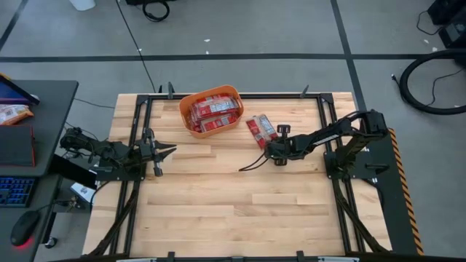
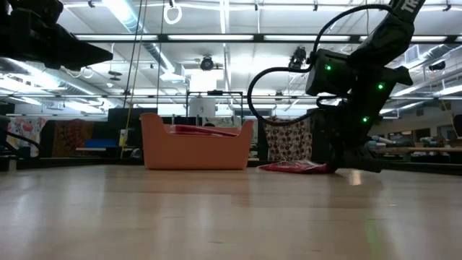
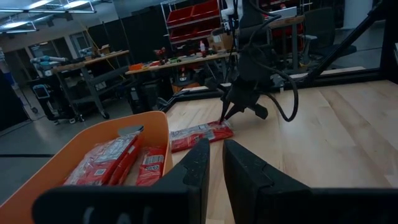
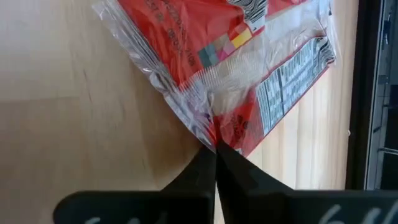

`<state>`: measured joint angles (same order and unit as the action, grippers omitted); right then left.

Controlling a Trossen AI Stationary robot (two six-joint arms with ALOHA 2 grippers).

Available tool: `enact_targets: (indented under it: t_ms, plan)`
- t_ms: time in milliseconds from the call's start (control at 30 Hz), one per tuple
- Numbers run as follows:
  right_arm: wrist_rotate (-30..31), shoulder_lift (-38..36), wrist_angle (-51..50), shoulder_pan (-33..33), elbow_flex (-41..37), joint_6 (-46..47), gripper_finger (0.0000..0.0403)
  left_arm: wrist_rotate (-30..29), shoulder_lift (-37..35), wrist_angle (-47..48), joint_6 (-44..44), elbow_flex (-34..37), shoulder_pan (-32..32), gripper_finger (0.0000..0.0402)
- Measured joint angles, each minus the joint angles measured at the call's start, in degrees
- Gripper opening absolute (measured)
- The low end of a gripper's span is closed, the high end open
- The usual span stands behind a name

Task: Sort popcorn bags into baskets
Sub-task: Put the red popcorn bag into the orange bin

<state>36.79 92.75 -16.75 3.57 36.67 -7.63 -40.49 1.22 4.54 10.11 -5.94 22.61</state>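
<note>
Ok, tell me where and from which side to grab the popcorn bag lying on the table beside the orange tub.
Take the popcorn bag by its crimped end seam, coming in low from the end facing away from the orange tub. It lies flat on the table, so only a thin edge offers purchase. The right gripper already pinches that seam. The left gripper waits left of the tub.

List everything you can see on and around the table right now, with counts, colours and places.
Orange plastic tub: one, far side of the wooden table.
Red popcorn packets in the tub: several, exact count unclear.
Red popcorn packet on the table: one, right of the tub.
Dark side desk: one, left of the table, with a blue keyboard and a black mouse with a red light.
Left gripper: open, waiting at the table's left.
Right gripper: shut on a table packet's edge.
</note>
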Motion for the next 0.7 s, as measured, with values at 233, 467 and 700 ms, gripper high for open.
enact_targets:
  t_ms: [233, 467, 700]
  plan:
    - [4.2, 0.0, -5.0, -2.8, 5.6, 1.6, 0.0007, 0.0, 0.0, 0.0, 0.0, 0.0, 0.0, 0.0050]
    - [9.4, 0.0, -13.3, -4.6, 17.8, 1.0, 0.0005, 0.0, 0.0, 0.0, 0.1, 0.0, 0.0, 0.0050]
    - [13.8, 0.0, -16.2, -5.7, 29.9, -4.2, 0.0005, 0.0, 0.0, 0.0, 0.0, 0.0, 0.0, 0.0050]
